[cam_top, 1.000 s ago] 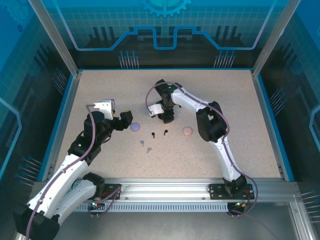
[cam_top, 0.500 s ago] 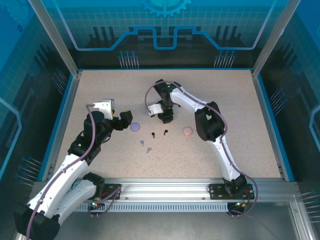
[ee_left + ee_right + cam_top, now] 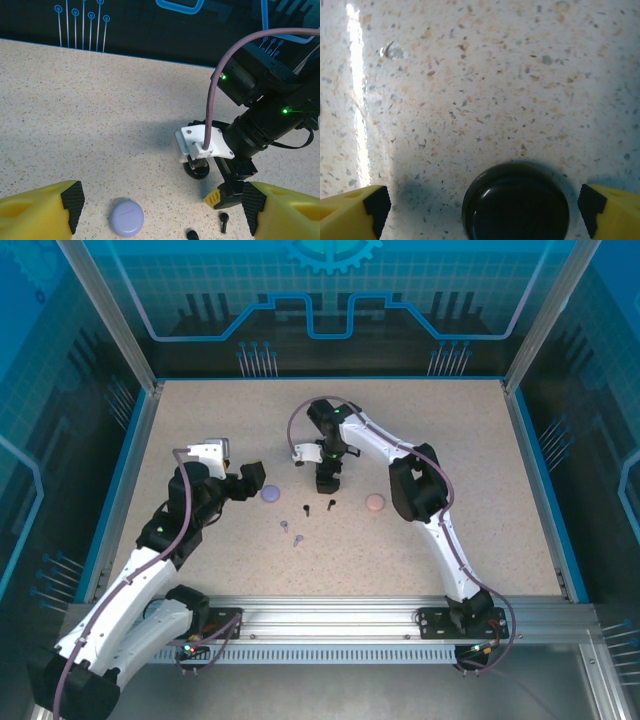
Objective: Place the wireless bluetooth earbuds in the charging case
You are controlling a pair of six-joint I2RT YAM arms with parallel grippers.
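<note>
Top external view, working outward from the arm bases: two lilac earbuds [image 3: 284,526] lie loose on the speckled table [image 3: 200,430], close to one another. Just beyond them lie two black earbuds [image 3: 308,509], slightly apart. Pale pink earbuds cannot be made out at this size. Earbuds counted: four.

Next row out: a lilac case [image 3: 270,494] to the left and a pink case [image 3: 375,502] to the right, well apart. Both are round and both appear shut. A black case [image 3: 515,200] sits farther back, beneath the right arm's tool. Cases counted: three.

The left gripper [image 3: 250,477] hovers just beside the lilac case, on its outer side. In the left wrist view its jaws stand wide apart with nothing between them, and the lilac case lies ahead on the table.

The right gripper [image 3: 482,210], the farthest item, is poised directly over the black case. Its jaws are apart, one finger on each side, and both appear clear of the case's rim.

Handling assessment: the earbuds look light, rigid and smooth. They are likely to skate or flick away under a poor pinch. The best hold is judged to be across the stem, with the bud end left free to seat. The cases look stiff and light. They will probably slide on the table unless one arm steadies them, and each must be opened before anything goes in.
</note>
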